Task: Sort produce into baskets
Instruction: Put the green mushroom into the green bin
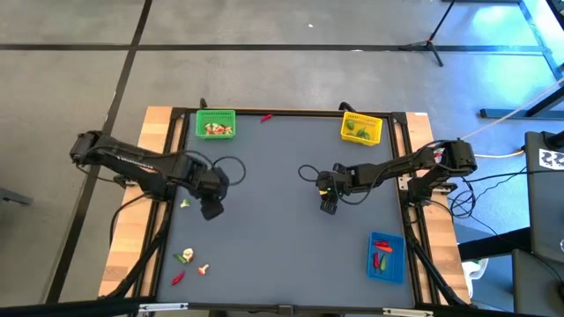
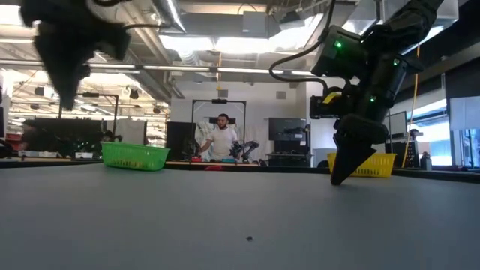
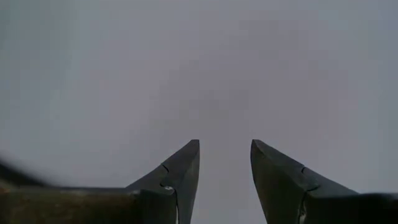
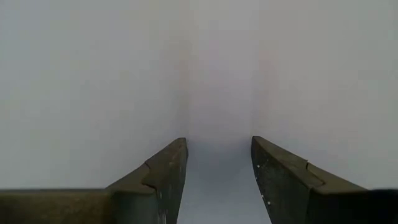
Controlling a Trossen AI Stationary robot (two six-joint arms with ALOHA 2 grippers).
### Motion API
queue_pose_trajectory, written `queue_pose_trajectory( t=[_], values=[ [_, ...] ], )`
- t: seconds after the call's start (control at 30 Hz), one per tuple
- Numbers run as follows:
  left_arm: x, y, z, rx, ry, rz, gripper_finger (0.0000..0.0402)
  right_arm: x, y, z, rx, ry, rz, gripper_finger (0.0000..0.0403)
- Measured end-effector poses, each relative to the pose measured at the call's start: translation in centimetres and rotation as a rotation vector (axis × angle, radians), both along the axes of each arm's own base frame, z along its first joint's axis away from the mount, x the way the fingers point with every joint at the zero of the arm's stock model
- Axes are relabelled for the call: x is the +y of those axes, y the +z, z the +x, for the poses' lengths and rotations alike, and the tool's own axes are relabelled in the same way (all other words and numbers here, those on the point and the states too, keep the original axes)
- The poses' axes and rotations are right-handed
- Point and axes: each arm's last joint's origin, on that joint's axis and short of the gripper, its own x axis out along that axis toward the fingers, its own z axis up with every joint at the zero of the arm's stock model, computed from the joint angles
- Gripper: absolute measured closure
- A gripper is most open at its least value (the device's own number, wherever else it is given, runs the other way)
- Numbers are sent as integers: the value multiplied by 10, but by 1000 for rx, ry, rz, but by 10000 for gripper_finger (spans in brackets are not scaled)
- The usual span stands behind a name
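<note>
dark grey matting covers the surface (image 1: 282, 220), and both arms reach in over it from the sides; the left arm stretches from the left edge toward the middle, its left tool (image 1: 212, 210) pointing down over bare mat with its fingers (image 3: 180, 171) parted and nothing between them; the right arm comes in from the right edge, bent at the elbow, and its right tool (image 1: 328, 207) points steeply down near the centre, tip close to the mat in the low view, fingers (image 4: 165, 171) apart and empty too; both wrist views show only plain grey beyond the fingers.

the green basket (image 1: 216, 123) sits at the far edge on the left side, holding pale and reddish pieces; the yellow basket (image 1: 361, 129) sits at the far edge on the right side with green pieces in it; the blue basket (image 1: 386, 257) lies near the right front corner with red pieces and a bit of green inside; a red chili piece (image 1: 266, 117) lies loose on the far edge between the green and yellow baskets; a small green piece (image 1: 185, 203) lies just beside the left tool; near the left front corner a loose cluster (image 1: 189, 264) of a green-and-pale piece, a pale mushroom-like piece and a red chili lies well apart from every basket.

a person (image 2: 222, 139) stands in the room beyond the surface.
</note>
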Motion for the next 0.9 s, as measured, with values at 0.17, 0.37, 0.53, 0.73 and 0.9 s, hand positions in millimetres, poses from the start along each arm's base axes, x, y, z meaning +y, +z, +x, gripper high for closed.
queue_pose_trajectory(
  t=[0.17,0.37,0.53,0.73,0.9],
  values=[
    [-6,-20,-13,99,41,10,262,0,0,0,-2,0,0,221],
    [-7,-46,-29,221,90,-43,262,0,1,3,-39,-1,0,221],
    [-6,-61,-42,319,106,-62,263,0,1,4,-46,-1,0,221],
    [-6,-67,-38,352,83,-53,263,0,1,4,-47,-1,0,221],
    [-7,-78,-34,438,7,-35,263,0,1,4,-48,-1,0,221]
  ],
)
